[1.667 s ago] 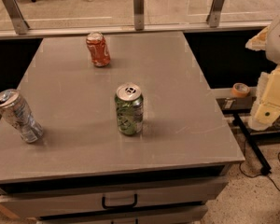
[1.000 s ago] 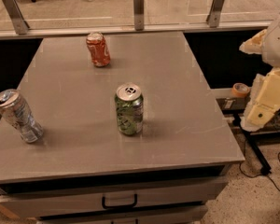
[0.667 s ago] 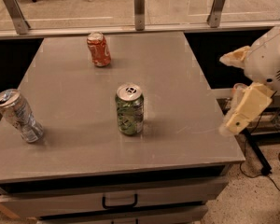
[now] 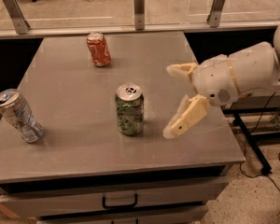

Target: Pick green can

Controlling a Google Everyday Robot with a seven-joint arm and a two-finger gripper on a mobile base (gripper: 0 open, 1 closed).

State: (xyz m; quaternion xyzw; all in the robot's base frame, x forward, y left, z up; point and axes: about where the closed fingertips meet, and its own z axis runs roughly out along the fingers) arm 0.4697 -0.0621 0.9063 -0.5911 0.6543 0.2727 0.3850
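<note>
The green can [image 4: 129, 109] stands upright near the middle front of the grey table [image 4: 74, 78], with green and white patterned sides and a silver top with a pull tab. My gripper [image 4: 172, 101] reaches in from the right, over the table, a short way right of the can and not touching it. Its two cream fingers [image 4: 184, 116] are spread wide apart, one high and far, one low and near. It holds nothing.
An orange-red can [image 4: 98, 49] stands at the back of the table. A dented silver-grey can [image 4: 18, 115] leans at the left edge. A glass barrier with metal posts [image 4: 139, 8] runs behind the table. Drawers [image 4: 119, 201] sit below the front edge.
My arm has swung in from the right, off the table's side, to over the table near the green can. The cans have not moved.
</note>
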